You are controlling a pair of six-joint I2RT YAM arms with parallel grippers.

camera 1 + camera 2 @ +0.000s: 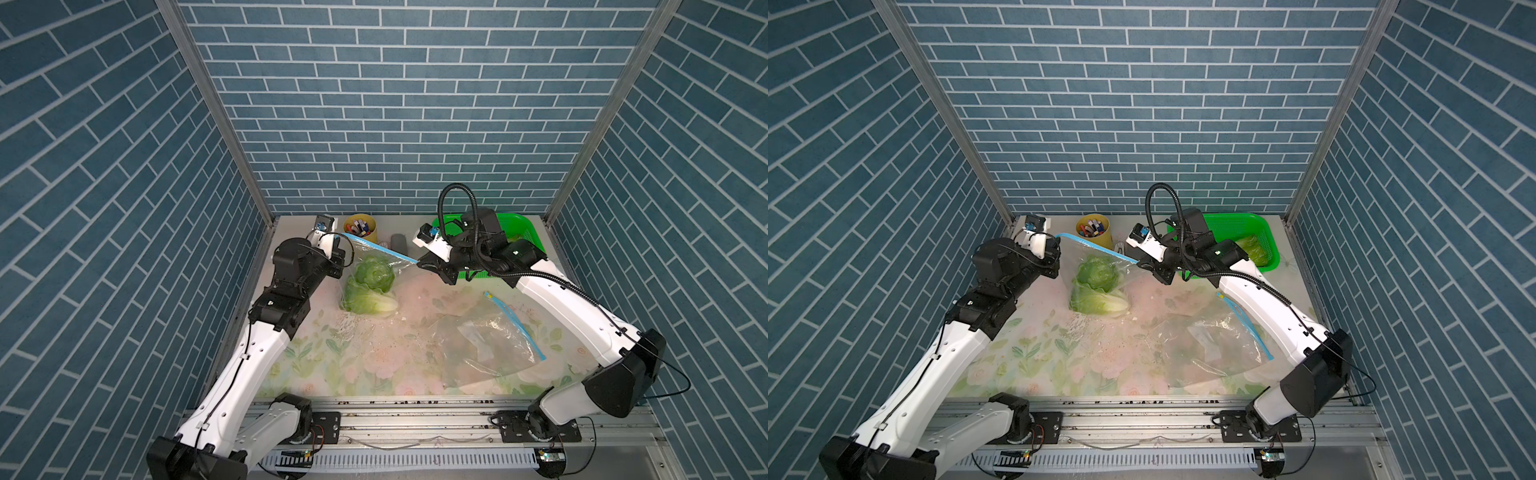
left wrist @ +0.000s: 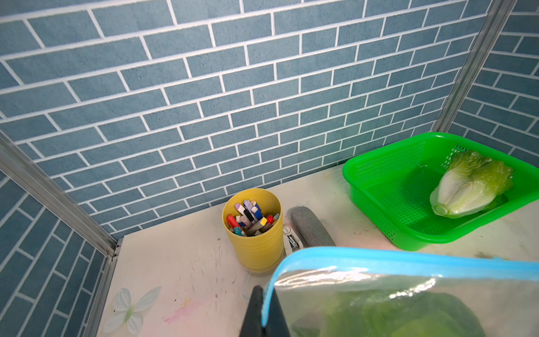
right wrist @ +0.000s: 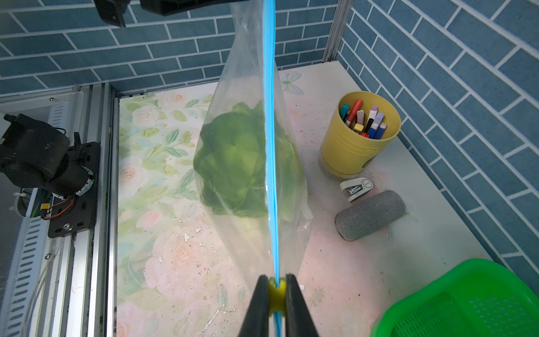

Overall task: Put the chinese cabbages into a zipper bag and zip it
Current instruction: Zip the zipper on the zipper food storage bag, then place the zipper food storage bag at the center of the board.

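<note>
Hanging taut between both grippers, a clear, crinkly plastic zipper bag [image 3: 239, 73] carries a smooth blue zip strip [image 3: 269, 116] that slopes from upper left down toward the centre in both top views. 2 of the 3 chinese cabbages [image 1: 370, 286], oblong with crinkly green leaves and white stalk bases, sit stacked inside it at centre left, the lower one on the floral table [image 1: 332, 365]. The third head [image 2: 469, 186] lies in 1 perforated green basket [image 2: 393, 163] at the upper right. The left arm rises from the lower left with its elbow bent, and the left gripper [image 2: 264, 312] is clenched on the bag's corner. The right arm reaches in from the lower right, and the right gripper [image 3: 277, 294] pinches the round yellow-green slider [image 3: 277, 291]. 1 spare bag [image 1: 486, 345] lies flat at the lower right, and 1 yellow cup [image 2: 256, 248] of markers, 1 stapler [image 3: 357, 188] and 1 grey fabric case [image 3: 370, 214] stand by the back wall.
</note>
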